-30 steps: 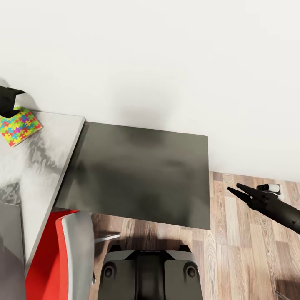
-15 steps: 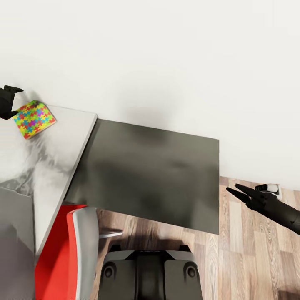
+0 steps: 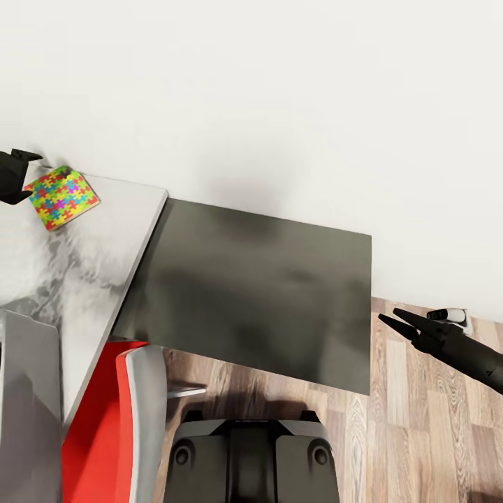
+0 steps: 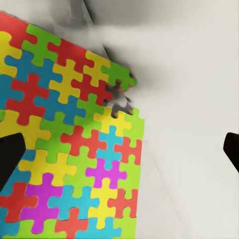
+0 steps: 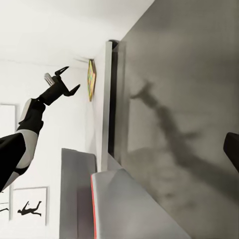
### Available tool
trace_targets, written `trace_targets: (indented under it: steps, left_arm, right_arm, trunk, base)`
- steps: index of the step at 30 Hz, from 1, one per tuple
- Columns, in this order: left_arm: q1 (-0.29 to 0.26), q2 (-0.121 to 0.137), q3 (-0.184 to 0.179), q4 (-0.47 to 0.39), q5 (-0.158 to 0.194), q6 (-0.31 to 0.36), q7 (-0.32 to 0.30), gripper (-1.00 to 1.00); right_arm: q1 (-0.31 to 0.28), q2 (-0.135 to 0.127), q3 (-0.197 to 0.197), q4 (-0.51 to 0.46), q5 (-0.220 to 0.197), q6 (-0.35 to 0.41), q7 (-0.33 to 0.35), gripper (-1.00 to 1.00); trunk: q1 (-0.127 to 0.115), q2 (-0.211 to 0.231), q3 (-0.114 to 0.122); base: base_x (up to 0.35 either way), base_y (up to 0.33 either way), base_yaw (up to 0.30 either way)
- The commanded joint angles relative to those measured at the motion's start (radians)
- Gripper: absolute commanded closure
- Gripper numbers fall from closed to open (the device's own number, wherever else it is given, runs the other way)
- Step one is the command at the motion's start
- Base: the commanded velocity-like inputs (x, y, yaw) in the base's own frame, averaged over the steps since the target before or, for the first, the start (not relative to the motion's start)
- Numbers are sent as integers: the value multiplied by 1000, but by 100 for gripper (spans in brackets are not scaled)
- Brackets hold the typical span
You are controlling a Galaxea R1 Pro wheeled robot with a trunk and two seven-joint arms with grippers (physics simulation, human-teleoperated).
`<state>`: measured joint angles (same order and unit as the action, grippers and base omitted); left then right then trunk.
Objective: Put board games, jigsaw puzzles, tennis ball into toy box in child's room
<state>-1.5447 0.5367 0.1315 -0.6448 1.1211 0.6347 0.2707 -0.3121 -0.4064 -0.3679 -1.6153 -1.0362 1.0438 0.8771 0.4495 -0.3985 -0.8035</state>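
One jigsaw puzzle (image 3: 62,198) in reach, left pincer (image 3: 15,176) spread beside it, not gripping.
It lies flat at the far corner of the bench (image 3: 91,279), close to the wall and near the edge over the dark side cabinet (image 3: 258,293); in my left wrist view the puzzle (image 4: 64,154) sits mostly under one fingertip (image 4: 9,162), off-centre between the two tips. Right pincer (image 3: 398,323) hangs idle over the wood floor (image 3: 419,426), tips wide apart, empty. Toy box wall (image 3: 28,412) is at the near left, by the red chair (image 3: 105,426). Risk: the puzzle is thin and flush on the bench, so closing off-centre could just slide it toward the wall or edge, or the tips could scrape the bench and miss.
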Motion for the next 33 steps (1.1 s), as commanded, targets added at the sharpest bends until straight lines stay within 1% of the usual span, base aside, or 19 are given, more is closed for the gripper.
trace_targets:
  steps: [1, 5, 7, 8, 10, 11, 13, 14, 16, 17, 20, 33]
  left_arm:
    - [1, -1, 0, -1, 10, 3, 9, -100]
    - [3, -4, -10, 0, 9, 2, 10, -100]
    - [5, -6, -33, 4, 9, 0, 10, -100]
    - [5, -6, -33, 4, 9, 0, 10, -100]
    - [6, -7, -63, 7, 8, -3, 11, -100]
    - [6, -7, -63, 7, 8, -3, 11, -100]
    - [5, -9, -93, 10, 8, -5, 11, -100]
    - [5, -9, -93, 10, 8, -5, 11, -100]
    - [5, -11, -114, 12, 8, -7, 11, -100]
    - [5, -11, -114, 12, 8, -7, 11, -100]
    - [5, -15, -133, 16, 8, -9, 11, -100]
    - [11, -22, -150, 28, 7, -11, 10, -100]
  right_arm:
    - [-1, 0, -1, 0, 3, 3, 5, -100]
    - [-1, 0, -1, 0, 3, 3, 5, -100]
    - [0, 0, -1, 0, 3, 3, 5, -100]
    - [0, 0, -1, 0, 3, 3, 5, -100]
    - [0, 0, -1, 0, 3, 3, 5, -100]
    - [0, 0, -1, 0, 3, 3, 5, -100]
    - [0, 0, -2, 0, 3, 3, 5, -100]
    - [0, 0, -2, 0, 3, 3, 5, -100]
    - [0, -1, -3, 0, 3, 3, 5, -100]
    - [0, -1, -3, 0, 3, 3, 5, -100]
    - [0, -1, -5, 0, 3, 3, 5, -100]
    - [1, -3, -9, 0, 2, 3, 6, -100]
  trunk:
    - [1, -2, -1]
    - [1, -2, -1]
    - [1, -2, -1]
    - [1, -2, -1]
    - [1, -2, -1]
    - [1, -2, -1]
    - [1, -2, -1]
    - [1, -2, -1]
    - [1, -2, -1]
    - [1, -2, -1]
    - [1, -2, -1]
    - [1, -2, -1]
  base:
    - [0, 0, 13]
    - [0, 0, 10]
    - [0, 0, 6]
    - [0, 0, 5]
    - [0, 0, 4]
    - [0, 0, 3]
    - [0, 0, 2]
    - [0, 0, 2]
    - [0, 0, 2]
    - [0, 0, 1]
    - [0, 0, 0]
    - [0, 0, 0]
